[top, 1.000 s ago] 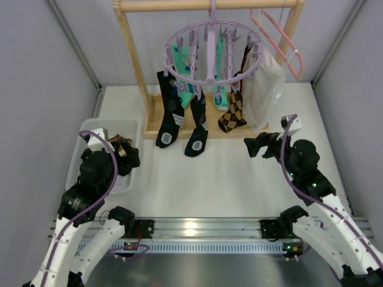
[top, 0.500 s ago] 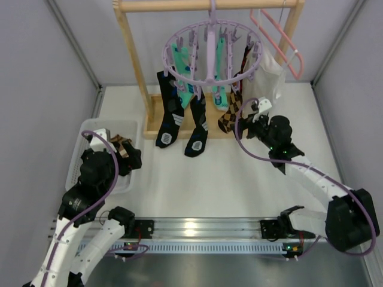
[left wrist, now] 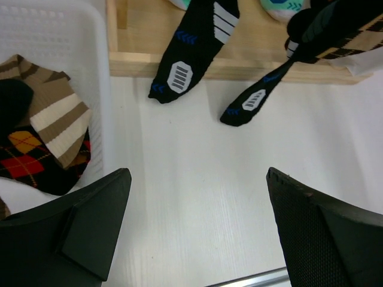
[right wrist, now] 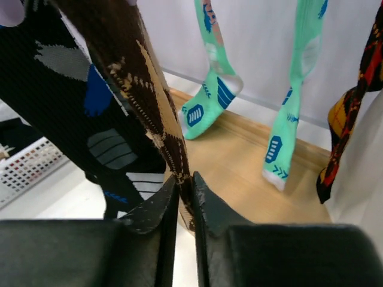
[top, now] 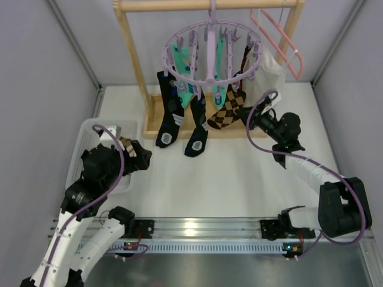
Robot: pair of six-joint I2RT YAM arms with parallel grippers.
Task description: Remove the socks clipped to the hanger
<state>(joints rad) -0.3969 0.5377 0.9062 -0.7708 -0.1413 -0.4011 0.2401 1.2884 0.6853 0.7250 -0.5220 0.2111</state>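
Observation:
The lavender ring hanger (top: 212, 51) hangs from the wooden rack with several socks clipped to it. Two black socks (top: 169, 119) hang at the left, teal-green ones (top: 182, 60) behind them, and a brown argyle sock (top: 226, 113) at the right. My right gripper (top: 251, 119) reaches in from the right and is shut on the lower part of the brown argyle sock (right wrist: 137, 78), its jaws (right wrist: 185, 188) pinching the fabric. My left gripper (top: 143, 156) is open over bare table beside the basket, with nothing between its fingers (left wrist: 197, 227). The black socks' toes (left wrist: 191, 54) show ahead of it.
A white basket (top: 84, 155) at the left holds loose socks (left wrist: 42, 131). The wooden rack's base (right wrist: 251, 179) lies under the hanging socks. A pink coat hanger (top: 281, 39) and a white cloth bag (top: 266, 84) hang at the rack's right end.
My right arm reached forward to the hanger and its jaws closed on the brown argyle sock, whose foot still points to the left. My left gripper shifted slightly right, still open.

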